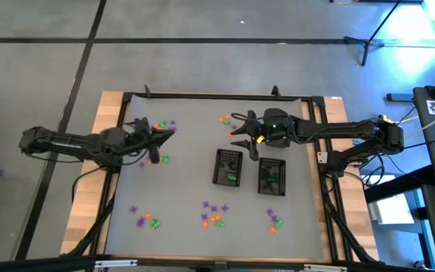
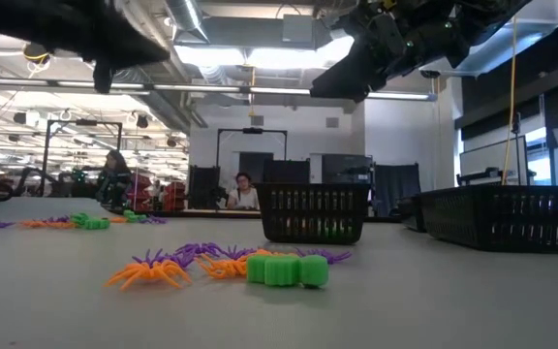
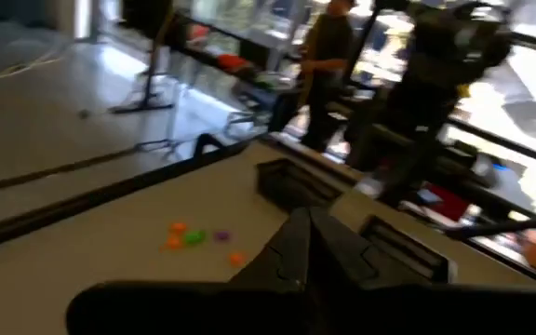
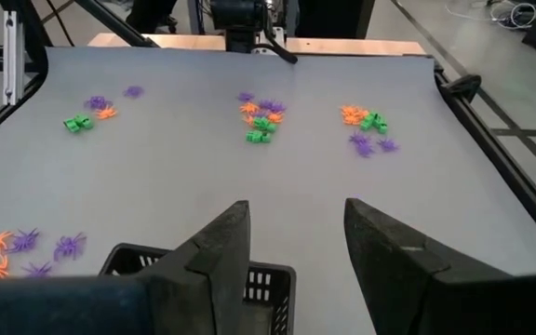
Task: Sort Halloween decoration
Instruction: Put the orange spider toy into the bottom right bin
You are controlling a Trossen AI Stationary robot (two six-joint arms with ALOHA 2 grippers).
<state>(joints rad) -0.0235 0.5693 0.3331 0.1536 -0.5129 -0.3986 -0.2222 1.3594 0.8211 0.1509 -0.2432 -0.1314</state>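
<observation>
The Halloween decoration lies on the grey table in small clusters of orange, green and purple trinkets: far left [image 1: 161, 125], far middle [image 1: 225, 119], and along the near edge [image 1: 146, 221], [image 1: 214, 215], [image 1: 273, 221]. The low view shows the near ones up close [image 2: 287, 269]. My left gripper [image 1: 169, 135] hovers by the far-left cluster with its fingers shut [image 3: 307, 244]; I see nothing between them. My right gripper [image 1: 237, 137] is open [image 4: 296, 244], raised above the far end of a black mesh basket [image 4: 203, 265].
Two black mesh baskets stand right of centre [image 1: 229, 166], [image 1: 272, 177], green pieces showing in both. A metal frame [image 1: 217, 97] borders the table. People sit in the room behind [image 2: 243, 191]. Bare mat lies between the baskets and the left clusters.
</observation>
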